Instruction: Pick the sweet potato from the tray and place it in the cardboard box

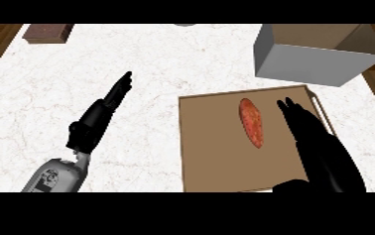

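Where the brown tray (212, 145) lies flat on the white marbled tabletop (161, 55), a single sweet potato (251, 122) is seen on it, long, narrow and reddish-orange, with its length running away from the robot. It rests near the tray's middle, apart from the rims. Just beside it, on its right and not touching, the right hand (315, 145) is held over the tray with fingers straight and extended, holding nothing. The left hand (99, 117) is shown over bare tabletop well to the left of the tray, also with fingers straight and empty. Beyond the tray's far right corner a cardboard box (311, 53) stands, its top open; it is near the tray but apart from it. A small dark brown block (48, 32) is placed at the far left edge.

The sweet potato is judged to be stiff, fairly light and not fragile, with a smooth tapered skin that could slide or roll when pressed. A hold across its thicker middle, thumb on one long side and fingers on the other, is judged best, since the pointed ends could slip out.
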### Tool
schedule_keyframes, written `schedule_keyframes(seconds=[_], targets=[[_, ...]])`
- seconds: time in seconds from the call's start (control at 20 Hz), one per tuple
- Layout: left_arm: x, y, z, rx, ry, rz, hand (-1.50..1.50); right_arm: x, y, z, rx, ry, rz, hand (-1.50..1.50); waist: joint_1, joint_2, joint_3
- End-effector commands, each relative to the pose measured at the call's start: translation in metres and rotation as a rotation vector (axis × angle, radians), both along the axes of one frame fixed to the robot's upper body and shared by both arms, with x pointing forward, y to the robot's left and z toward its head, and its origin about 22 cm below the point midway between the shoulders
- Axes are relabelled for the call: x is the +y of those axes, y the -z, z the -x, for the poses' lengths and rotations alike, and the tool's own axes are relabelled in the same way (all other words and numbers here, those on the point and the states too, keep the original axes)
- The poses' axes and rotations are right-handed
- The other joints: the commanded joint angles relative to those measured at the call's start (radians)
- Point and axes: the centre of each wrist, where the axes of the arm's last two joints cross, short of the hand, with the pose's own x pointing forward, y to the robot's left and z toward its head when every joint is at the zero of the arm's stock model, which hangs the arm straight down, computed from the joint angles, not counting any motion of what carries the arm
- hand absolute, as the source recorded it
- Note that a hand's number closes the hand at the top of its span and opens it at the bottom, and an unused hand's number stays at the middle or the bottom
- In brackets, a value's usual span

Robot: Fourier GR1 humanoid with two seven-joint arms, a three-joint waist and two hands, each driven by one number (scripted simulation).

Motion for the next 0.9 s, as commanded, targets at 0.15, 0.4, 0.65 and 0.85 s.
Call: schedule_keyframes(seconds=[0.15,0.4,0.65,0.85], targets=[[-0.001,0.001,-0.011,-0.006,0.031,-0.007,0.00,0.044,-0.049,0.004,0.142,0.061,-0.027,-1.50,0.029,0.010,0.005],[-0.009,-0.025,-0.015,-0.007,0.042,0.010,0.00,0.045,-0.046,-0.014,0.132,0.082,-0.058,-1.50,0.029,0.009,0.006],[0.004,-0.002,-0.008,-0.013,0.049,0.013,0.00,0.064,-0.004,-0.025,0.185,0.103,-0.009,-1.50,0.031,0.010,0.006],[-0.001,-0.003,-0.010,-0.004,0.022,0.014,0.00,0.040,0.003,-0.057,0.220,0.128,-0.025,-1.50,0.032,0.011,0.006]])
